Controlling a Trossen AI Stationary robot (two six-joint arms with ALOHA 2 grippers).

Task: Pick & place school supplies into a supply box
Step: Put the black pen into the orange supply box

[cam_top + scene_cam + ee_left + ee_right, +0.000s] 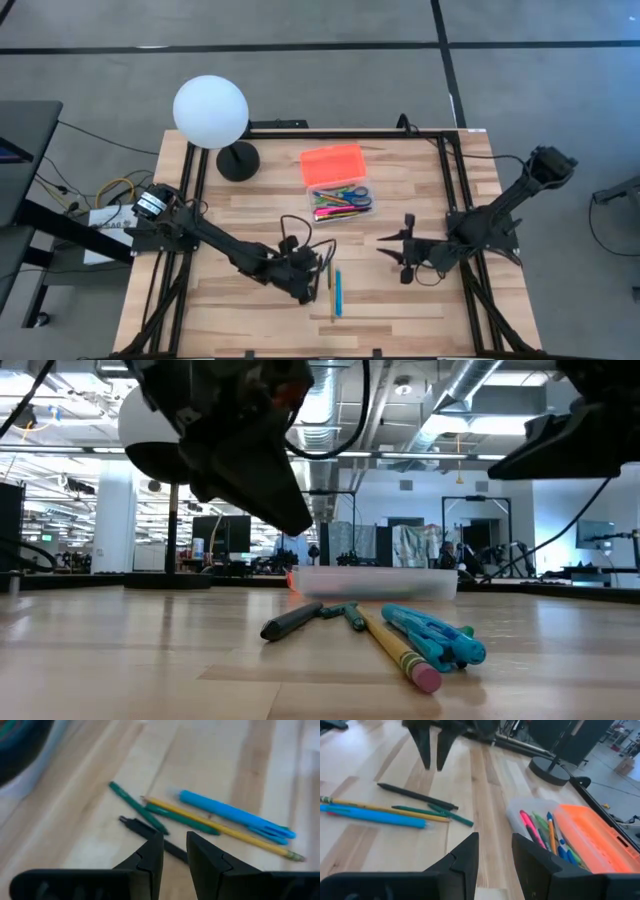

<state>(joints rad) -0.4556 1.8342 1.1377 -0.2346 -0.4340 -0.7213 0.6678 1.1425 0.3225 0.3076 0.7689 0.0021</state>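
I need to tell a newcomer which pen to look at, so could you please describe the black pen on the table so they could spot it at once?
Start from the supply box with its orange lid at the table's middle, then look toward the near edge, where a few loose pens lie by the left pincer. The black pen lies right under that pincer, apart from the green pens, yellow pencil and blue pen; it is the only dark one.

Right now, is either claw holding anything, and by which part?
Nothing is held. The left claw hangs open above the black pen, not touching it. The right claw is open and empty.
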